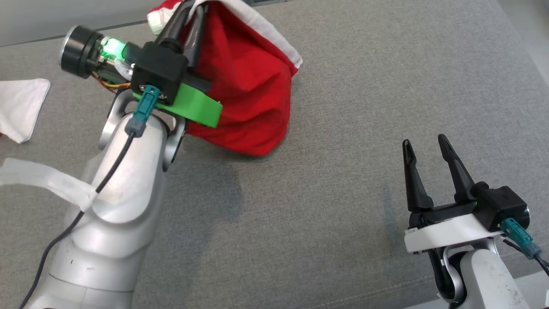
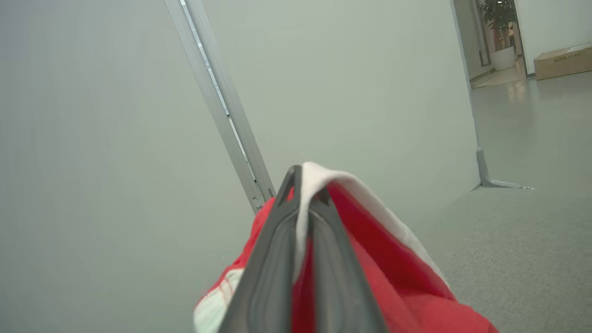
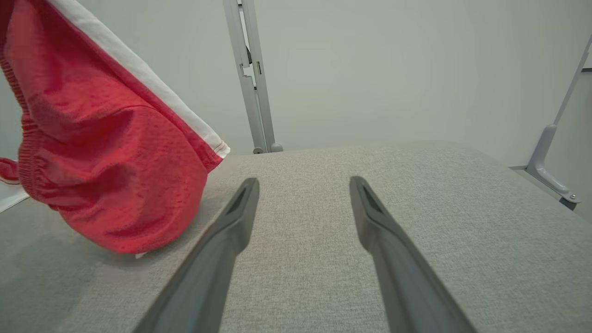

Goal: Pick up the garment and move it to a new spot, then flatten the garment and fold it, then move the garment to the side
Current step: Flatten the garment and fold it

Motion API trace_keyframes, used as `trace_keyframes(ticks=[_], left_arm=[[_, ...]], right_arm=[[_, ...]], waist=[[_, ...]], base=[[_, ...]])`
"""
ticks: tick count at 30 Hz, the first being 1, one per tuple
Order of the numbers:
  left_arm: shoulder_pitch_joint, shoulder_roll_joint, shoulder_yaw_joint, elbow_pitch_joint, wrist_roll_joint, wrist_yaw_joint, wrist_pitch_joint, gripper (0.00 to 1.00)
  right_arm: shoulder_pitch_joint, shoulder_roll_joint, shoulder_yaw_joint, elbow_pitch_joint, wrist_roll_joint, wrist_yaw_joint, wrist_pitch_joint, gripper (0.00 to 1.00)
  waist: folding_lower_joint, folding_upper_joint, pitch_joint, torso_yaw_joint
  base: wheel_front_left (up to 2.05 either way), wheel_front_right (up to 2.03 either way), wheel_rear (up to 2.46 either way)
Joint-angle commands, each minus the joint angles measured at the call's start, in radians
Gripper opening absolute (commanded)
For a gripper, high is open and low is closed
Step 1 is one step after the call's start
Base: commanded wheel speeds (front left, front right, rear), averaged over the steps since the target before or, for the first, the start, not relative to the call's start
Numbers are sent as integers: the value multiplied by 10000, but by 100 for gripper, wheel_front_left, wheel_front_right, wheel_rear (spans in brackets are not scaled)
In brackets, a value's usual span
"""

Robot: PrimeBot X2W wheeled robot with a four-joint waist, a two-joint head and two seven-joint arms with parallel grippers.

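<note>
Hanging over the grey padded table (image 1: 351, 193), the red garment (image 1: 248, 86) sits bunched at 11 o'clock in the head view, and its lowest fold looks to touch the surface, so it may drag and twist if carried low. Left gripper (image 2: 306, 194) is clamped on the white trim alone, a thin bite that could slip. Right gripper (image 1: 424, 141), at 4 o'clock, has wide, empty jaws, well apart from the cloth.

Red white-trimmed garment (image 1: 248, 86), hanging bunched
</note>
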State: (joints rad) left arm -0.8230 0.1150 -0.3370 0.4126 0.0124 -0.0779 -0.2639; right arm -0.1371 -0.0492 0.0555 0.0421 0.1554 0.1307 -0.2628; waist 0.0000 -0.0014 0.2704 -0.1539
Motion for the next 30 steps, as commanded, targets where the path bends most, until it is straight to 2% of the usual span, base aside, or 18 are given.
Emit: trace_keyframes(ticks=[1, 7, 18, 22, 25, 30], left_arm=[[-19, -2, -165, -586, 128, -24, -6, 0], [1083, 48, -535, -1535, 19, 38, -3, 0], [4681, 155, -499, -2035, -665, 571, -4, 0], [5353, 176, -479, -1966, -709, 686, -5, 0], [5769, 162, -440, -1783, -812, 677, -5, 0], [6235, 119, -567, -1080, -908, 379, -7, 0]], right_arm=[[-26, -22, -54, 20, -2, 1, -26, 100], [112, -21, -193, -12, -17, 1, -26, 100], [311, -22, -278, 88, -152, 1, -26, 100], [310, -22, -200, 170, -188, 1, -26, 100], [328, -24, -159, 220, -178, 1, -26, 100], [398, -22, -60, 345, -178, 1, -26, 100]], waist=[[0, 14, -76, 38], [0, 14, -191, 234], [0, 14, -387, 873], [0, 14, -532, 1019], [0, 14, -628, 1072], [0, 14, -793, 1117]], base=[[0, 0, 0], [0, 0, 0], [0, 0, 0], [0, 0, 0], [0, 0, 0], [0, 0, 0]])
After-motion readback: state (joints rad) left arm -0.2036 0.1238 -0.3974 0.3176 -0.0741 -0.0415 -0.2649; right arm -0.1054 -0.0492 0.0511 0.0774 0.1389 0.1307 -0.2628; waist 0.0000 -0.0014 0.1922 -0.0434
